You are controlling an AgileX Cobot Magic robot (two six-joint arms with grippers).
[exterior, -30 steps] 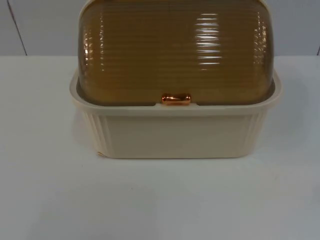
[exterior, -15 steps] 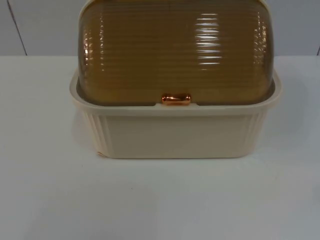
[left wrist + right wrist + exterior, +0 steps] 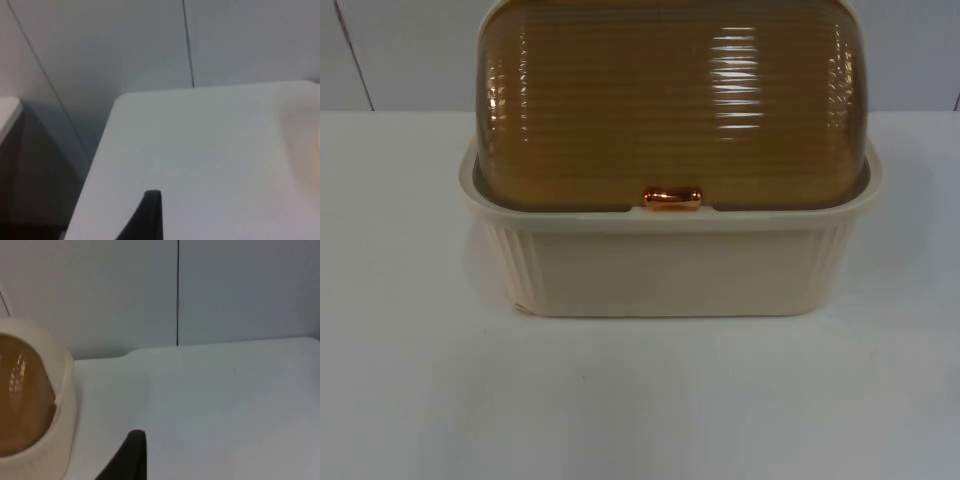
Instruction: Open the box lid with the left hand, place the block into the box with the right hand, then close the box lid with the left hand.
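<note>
A cream box [image 3: 670, 270] stands in the middle of the white table, seen in the top view. Its ribbed amber lid [image 3: 670, 100] is down, and the copper handle [image 3: 671, 198] rests at the front rim. The left gripper [image 3: 150, 215] hovers over bare table near the table's corner, with a pale blur of the box [image 3: 306, 135] off to one side. The right gripper [image 3: 131, 455] hangs above the table beside the box [image 3: 57, 405], whose amber lid [image 3: 20, 390] shows through the cream end wall. Both arms are rising away from the box.
The grey partition wall [image 3: 400, 50] closes off the table behind the box. In the left wrist view the table edge [image 3: 95, 165] drops to a dark gap. White table top [image 3: 640, 400] stretches in front of the box.
</note>
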